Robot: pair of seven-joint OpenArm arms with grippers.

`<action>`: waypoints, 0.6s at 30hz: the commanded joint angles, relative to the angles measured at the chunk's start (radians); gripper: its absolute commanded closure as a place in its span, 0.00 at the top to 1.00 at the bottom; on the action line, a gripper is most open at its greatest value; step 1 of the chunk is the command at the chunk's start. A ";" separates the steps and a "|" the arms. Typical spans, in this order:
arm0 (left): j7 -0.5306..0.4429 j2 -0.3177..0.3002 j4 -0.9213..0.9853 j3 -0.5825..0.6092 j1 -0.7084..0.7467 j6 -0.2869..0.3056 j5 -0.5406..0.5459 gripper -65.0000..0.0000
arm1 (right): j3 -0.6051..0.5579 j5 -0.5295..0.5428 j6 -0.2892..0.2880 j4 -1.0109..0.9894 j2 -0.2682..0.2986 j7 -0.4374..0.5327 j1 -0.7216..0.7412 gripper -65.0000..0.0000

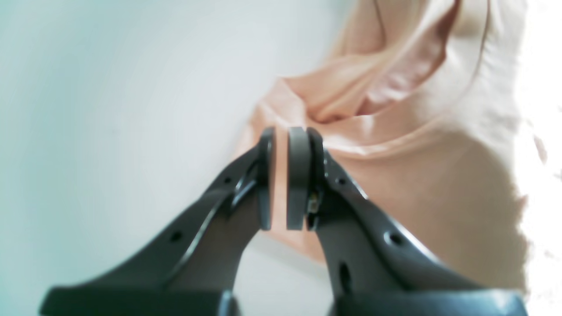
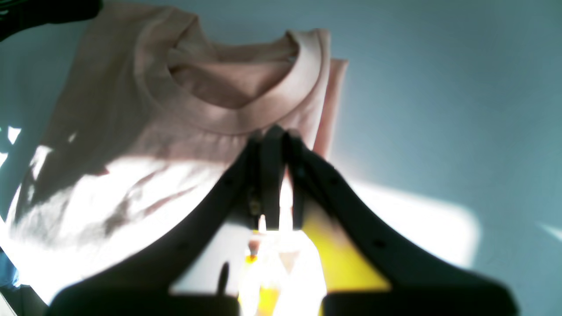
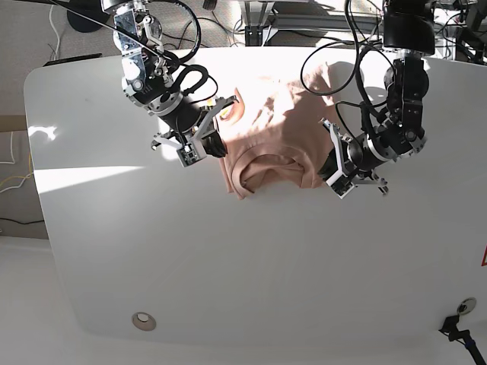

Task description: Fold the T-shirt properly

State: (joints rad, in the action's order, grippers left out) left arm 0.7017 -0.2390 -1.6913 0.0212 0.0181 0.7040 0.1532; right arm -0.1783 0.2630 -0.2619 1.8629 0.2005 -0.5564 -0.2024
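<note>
The left gripper (image 1: 281,177) is shut on nothing above the salmon-pink thin cotton T-shirt (image 3: 270,141); the right gripper (image 2: 279,145) is pressed together on nothing too. The white table (image 3: 251,274) lies bare toward 6 o'clock. The base view shows both arms.

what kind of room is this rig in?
Probably a lab or workshop bench: a bare white table under two cabled arms, loose cables on the floor behind, and just a pink T-shirt as workpiece.
</note>
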 commanded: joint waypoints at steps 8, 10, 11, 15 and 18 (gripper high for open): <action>-0.544 -0.009 0.018 -0.146 0.125 -0.367 -0.004 0.06 | 0.035 -0.313 0.056 -0.145 -0.013 0.385 0.079 0.03; -0.684 -0.009 0.075 -0.146 0.147 -0.438 -0.004 0.06 | 0.086 -0.322 0.056 -0.204 -0.025 0.491 0.082 0.03; -0.741 -0.009 0.092 -0.146 0.164 -0.461 -0.004 0.06 | 0.112 -0.324 0.056 -0.220 -0.031 0.530 0.074 0.03; -0.848 -0.009 0.046 -0.149 0.294 -0.504 -0.004 0.06 | 0.234 -0.276 0.045 -0.188 -0.036 0.554 -0.024 0.03; -0.907 -0.007 -0.028 -0.191 0.443 -0.528 -0.002 0.06 | 0.305 -0.210 0.045 -0.105 -0.025 0.554 -0.150 0.03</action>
State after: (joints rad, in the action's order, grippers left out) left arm -0.1604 -0.2363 -1.6764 -0.1402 0.4534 0.1822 0.1417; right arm 0.1040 0.0265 -0.2188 1.7012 0.1658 -0.0341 -0.3553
